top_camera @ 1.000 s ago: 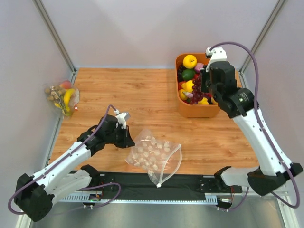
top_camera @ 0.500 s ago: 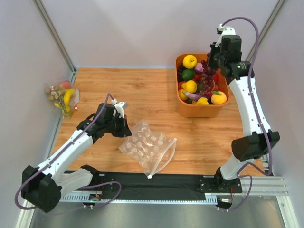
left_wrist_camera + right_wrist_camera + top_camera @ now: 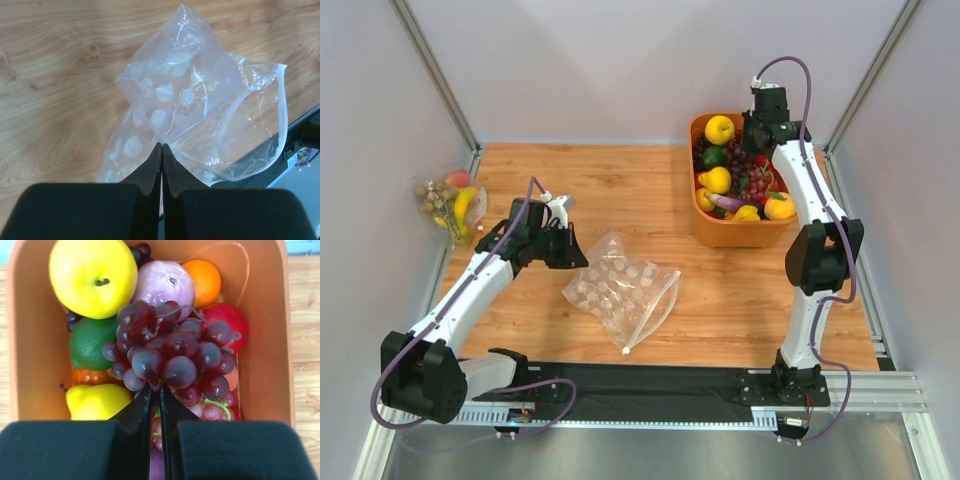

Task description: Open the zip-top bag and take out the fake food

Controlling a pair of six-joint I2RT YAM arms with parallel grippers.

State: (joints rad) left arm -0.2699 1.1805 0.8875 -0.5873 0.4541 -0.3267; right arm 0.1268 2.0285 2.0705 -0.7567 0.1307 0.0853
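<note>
Leftward went the zip-top bag (image 3: 180,95), pinched in the left claw (image 3: 161,146), apparently empty; right claw (image 3: 155,387) grips the grapes (image 3: 170,352) above the orange bin (image 3: 35,340); release remains.

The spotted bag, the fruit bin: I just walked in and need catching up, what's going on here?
The left gripper is shut on a fold of the zip-top bag, which lies on the wooden table and looks empty. The right gripper is over the orange bin, pinching a bunch of purple grapes above the other fruit there.
</note>
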